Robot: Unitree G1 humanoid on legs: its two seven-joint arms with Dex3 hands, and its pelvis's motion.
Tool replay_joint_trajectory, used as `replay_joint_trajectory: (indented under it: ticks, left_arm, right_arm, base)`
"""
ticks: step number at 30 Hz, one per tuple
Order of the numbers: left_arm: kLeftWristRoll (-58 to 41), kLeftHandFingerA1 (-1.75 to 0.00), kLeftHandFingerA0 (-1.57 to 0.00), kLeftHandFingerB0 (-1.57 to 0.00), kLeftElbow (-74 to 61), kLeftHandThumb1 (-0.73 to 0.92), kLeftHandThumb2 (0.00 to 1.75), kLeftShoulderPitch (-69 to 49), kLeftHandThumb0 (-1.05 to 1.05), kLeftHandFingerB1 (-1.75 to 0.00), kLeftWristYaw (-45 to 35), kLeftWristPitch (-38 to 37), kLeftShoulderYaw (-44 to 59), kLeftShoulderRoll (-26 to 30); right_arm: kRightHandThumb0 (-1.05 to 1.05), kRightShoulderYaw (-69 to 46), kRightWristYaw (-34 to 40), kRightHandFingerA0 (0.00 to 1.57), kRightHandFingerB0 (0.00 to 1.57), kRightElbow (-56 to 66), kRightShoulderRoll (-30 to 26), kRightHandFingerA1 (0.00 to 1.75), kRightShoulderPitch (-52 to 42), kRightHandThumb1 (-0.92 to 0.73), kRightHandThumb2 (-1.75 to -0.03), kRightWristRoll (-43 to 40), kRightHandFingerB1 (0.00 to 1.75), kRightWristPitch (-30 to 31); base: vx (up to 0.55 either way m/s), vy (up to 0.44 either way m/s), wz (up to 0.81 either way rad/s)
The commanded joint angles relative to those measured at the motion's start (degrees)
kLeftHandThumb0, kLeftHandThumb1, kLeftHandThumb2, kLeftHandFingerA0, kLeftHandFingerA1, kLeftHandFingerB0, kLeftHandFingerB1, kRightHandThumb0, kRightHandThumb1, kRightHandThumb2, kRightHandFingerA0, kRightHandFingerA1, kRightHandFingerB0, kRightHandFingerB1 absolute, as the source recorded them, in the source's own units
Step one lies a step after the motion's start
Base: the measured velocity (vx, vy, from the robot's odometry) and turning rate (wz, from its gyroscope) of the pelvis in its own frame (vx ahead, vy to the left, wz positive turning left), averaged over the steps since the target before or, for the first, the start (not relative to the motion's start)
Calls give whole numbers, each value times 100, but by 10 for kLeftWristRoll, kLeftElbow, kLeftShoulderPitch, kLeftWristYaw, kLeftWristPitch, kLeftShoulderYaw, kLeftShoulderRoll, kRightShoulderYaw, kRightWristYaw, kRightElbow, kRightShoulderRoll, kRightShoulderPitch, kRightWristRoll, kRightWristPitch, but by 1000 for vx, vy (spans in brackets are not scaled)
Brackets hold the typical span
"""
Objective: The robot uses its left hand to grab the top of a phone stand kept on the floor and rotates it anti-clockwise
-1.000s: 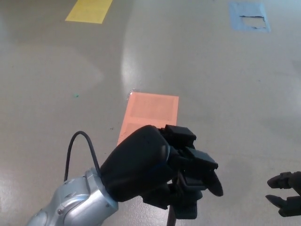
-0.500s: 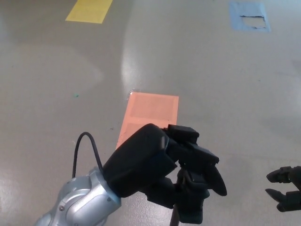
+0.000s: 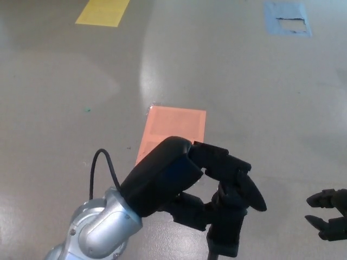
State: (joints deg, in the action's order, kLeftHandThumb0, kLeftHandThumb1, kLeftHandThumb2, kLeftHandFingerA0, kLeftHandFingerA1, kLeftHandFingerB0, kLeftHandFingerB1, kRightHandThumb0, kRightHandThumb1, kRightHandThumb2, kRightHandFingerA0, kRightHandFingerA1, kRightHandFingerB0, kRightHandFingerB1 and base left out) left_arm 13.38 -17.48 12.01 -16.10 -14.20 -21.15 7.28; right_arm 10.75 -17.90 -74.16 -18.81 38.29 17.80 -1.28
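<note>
An orange floor patch (image 3: 174,132) lies mid-floor. A yellow patch (image 3: 103,12) sits far left, a blue patch (image 3: 287,19) (scuffed) far right.

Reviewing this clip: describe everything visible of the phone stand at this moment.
Only the top of the phone stand shows: a black, blocky head that looks like hard plastic, with a thin dark pole running down out of the bottom edge of the picture. Its base is out of view. It sits low in the picture, right of centre, over the grey floor. The left robot hand is closed around the head, fingers curled over it from above. Nothing else touches it.
</note>
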Motion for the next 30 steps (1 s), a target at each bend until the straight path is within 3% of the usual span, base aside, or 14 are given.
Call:
replay_joint_trajectory:
  ticks: [1, 3, 4, 8, 9, 10, 11, 13, 14, 16, 22, 23, 24, 30]
  left_arm:
    - [-213, -93, -115, -109, -27, 67, 60, -8, -23, -65, -59, 326, 42, -47]
    - [-227, -94, -115, -109, -26, 68, 60, -7, -19, -65, -59, 341, 48, -53]
    - [-240, -93, -114, -107, -25, 69, 62, -5, -14, -65, -55, 364, 55, -60]
    - [-263, -92, -112, -106, -28, 67, 65, -3, -13, -66, -49, 409, 68, -72]
    - [-268, -93, -112, -105, -28, 67, 64, -2, -14, -66, -47, 422, 72, -75]
    - [-272, -93, -112, -105, -29, 67, 64, -2, -14, -66, -45, 431, 74, -78]
    - [-278, -94, -113, -105, -31, 66, 64, 1, -14, -66, -42, 449, 80, -83]
    - [-292, -94, -113, -102, -35, 67, 63, 5, -13, -67, -33, 484, 90, -92]
    - [-295, -94, -114, -103, -35, 66, 62, 7, -14, -67, -30, 497, 94, -97]
    - [-302, -94, -114, -101, -33, 66, 61, 13, -14, -66, -27, 517, 102, -102]
    - [-316, -95, -113, -99, -17, 65, 60, 33, -15, -65, -19, 572, 126, -119]
    - [-326, -94, -111, -98, -12, 65, 59, 42, -16, -65, -11, 606, 141, -129]
    - [-331, -93, -110, -96, -5, 65, 58, 48, -15, -65, -7, 624, 150, -134]
    - [-352, -96, -104, -91, 30, 63, 58, 74, -15, -66, -4, 671, 187, -149]
  right_arm:
    - [-59, -2, -3, 49, 14, -5, -11, 42, 18, -78, -63, 1, 26, 6]
    - [-58, -1, -3, 49, 14, -5, -12, 42, 20, -79, -63, 2, 26, 7]
    - [-63, -1, -5, 42, 8, -5, -12, 52, 23, -66, -89, 2, 37, 12]
    - [-61, -3, -7, 41, 8, -6, -11, 52, 25, -66, -87, 0, 37, 17]
    - [-51, -3, -6, 50, 13, -6, -10, 40, 25, -81, -64, 0, 26, 19]
    - [-51, -3, -5, 50, 13, -6, -10, 40, 26, -81, -64, 0, 26, 20]
    - [-39, -2, -5, 41, 0, -6, -10, 61, 27, -58, -101, 1, 42, 21]
    - [-38, -1, -6, 41, 1, -6, -10, 61, 29, -57, -101, 2, 43, 20]
    - [-56, -1, -6, 43, 10, -6, -10, 51, 29, -64, -84, 2, 38, 21]
    - [-48, -2, -6, 47, 16, -6, -10, 39, 31, -79, -64, 1, 27, 22]
    - [-47, -1, -3, 44, 16, -7, -9, 38, 33, -78, -65, 3, 27, 25]
    - [-54, 2, -3, 36, 11, -7, -9, 47, 34, -65, -83, 6, 36, 26]
    - [-47, 3, -3, 44, 16, -7, -9, 38, 34, -79, -65, 7, 27, 25]
    - [-48, 2, -2, 45, 16, -7, -11, 38, 36, -79, -64, 6, 27, 21]
  base:
    - [0, 0, 0]
    - [0, 0, 0]
    - [0, 0, 0]
    - [0, 0, 0]
    - [0, 0, 0]
    - [0, 0, 0]
    - [0, 0, 0]
    - [0, 0, 0]
    - [0, 0, 0]
    - [0, 0, 0]
    - [0, 0, 0]
    - [0, 0, 0]
    - [0, 0, 0]
    - [0, 0, 0]
